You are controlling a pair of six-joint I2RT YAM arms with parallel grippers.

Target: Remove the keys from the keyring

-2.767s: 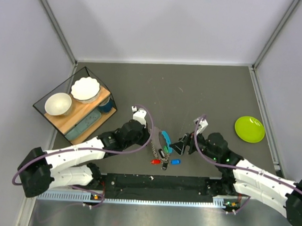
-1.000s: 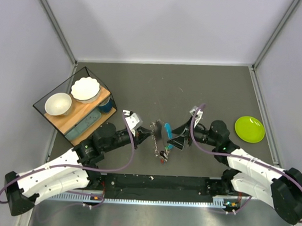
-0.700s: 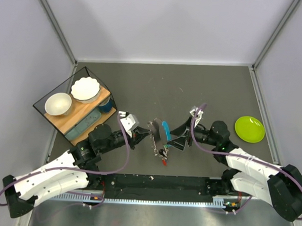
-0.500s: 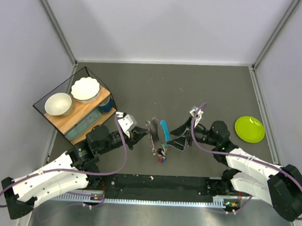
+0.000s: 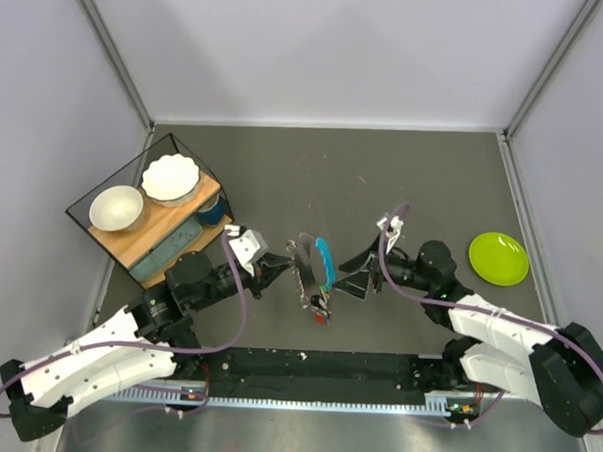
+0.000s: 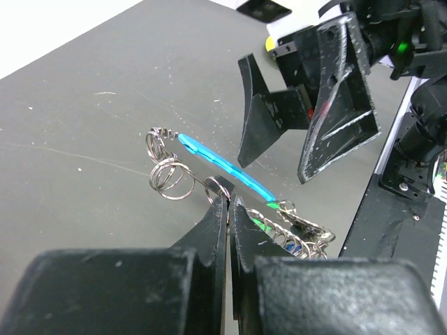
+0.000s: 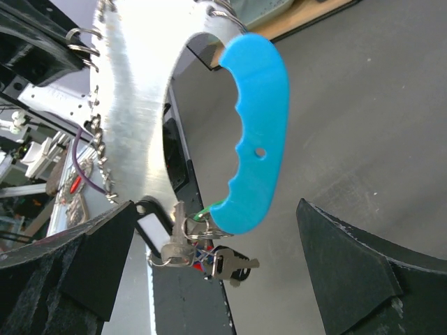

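A bunch of silver keys (image 5: 321, 307) (image 6: 304, 234) (image 7: 209, 251) hangs off the table under a curved cyan tag (image 5: 324, 257) (image 6: 223, 166) (image 7: 255, 132). A string of thin silver rings, the keyring (image 5: 301, 269) (image 6: 167, 174), runs from the tag. My left gripper (image 5: 285, 266) (image 6: 228, 199) is shut on one of those rings and holds the bunch up. My right gripper (image 5: 352, 270) (image 7: 215, 209) is wide open just right of the bunch. The tag's lower end and the keys sit just beyond its fingertips (image 6: 335, 118) without touching them.
A lime-green plate (image 5: 498, 258) lies at the right edge of the dark table. A black-framed box (image 5: 147, 204) holding two white bowls stands at the left. A metal strip (image 5: 273, 425) runs along the near edge between the arm bases.
My left gripper has risen, carrying the rings, cyan tag and keys with it. The right gripper has stayed open, risen a little and turned.
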